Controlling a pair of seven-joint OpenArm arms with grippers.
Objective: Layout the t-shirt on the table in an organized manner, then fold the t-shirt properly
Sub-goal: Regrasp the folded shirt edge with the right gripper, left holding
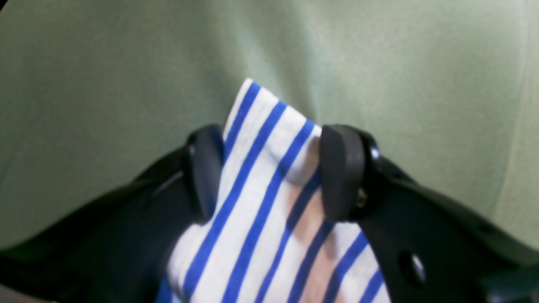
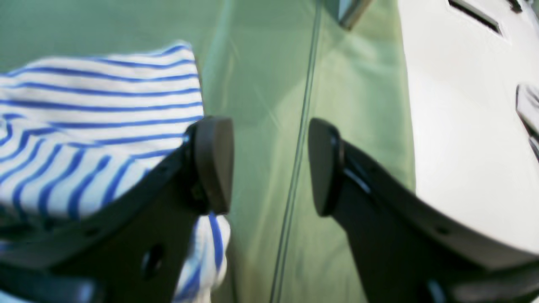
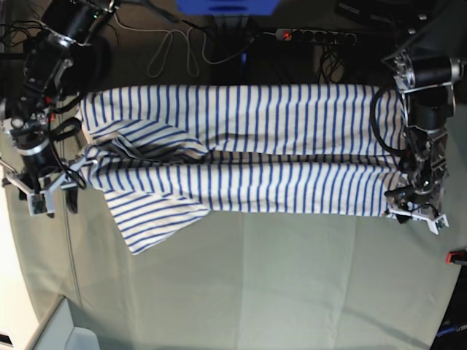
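Jaws of the left gripper (image 1: pixel 269 172) stand fairly wide in the left wrist view, with a fold of the t-shirt (image 1: pixel 261 202) filling the gap between them; the cloth lies between both black pads, but is not yet held. A corner of the fabric pokes out past the fingertips, over the pale green table (image 1: pixel 105 84), which shows soft creases

Right wrist view: the right gripper (image 2: pixel 269 166) has its jaws apart with nothing between them, only the table (image 2: pixel 261 84) and a thin seam line running down it. The t-shirt (image 2: pixel 97 126) lies to one side, beside and partly under the nearer finger; whether it touches the outer face of that pad I cannot tell. A smooth white panel (image 2: pixel 463 126) fills the far edge

Base view: the t-shirt (image 3: pixel 292 157) is stretched long across the table (image 3: pixel 292 277), its long axis running from one arm to the other. It appears folded lengthwise, with a dark crease along the middle. The left gripper (image 3: pixel 416 211) sits at the hem-side corner on this view's right. The right gripper (image 3: pixel 47 197) is at the opposite end, just beside a rumpled sleeve that flares out toward the bare table. That loose sleeve lies nearest the right arm, so tidying it likely falls to that side. Thin, limp cotton like this should sag where unsupported
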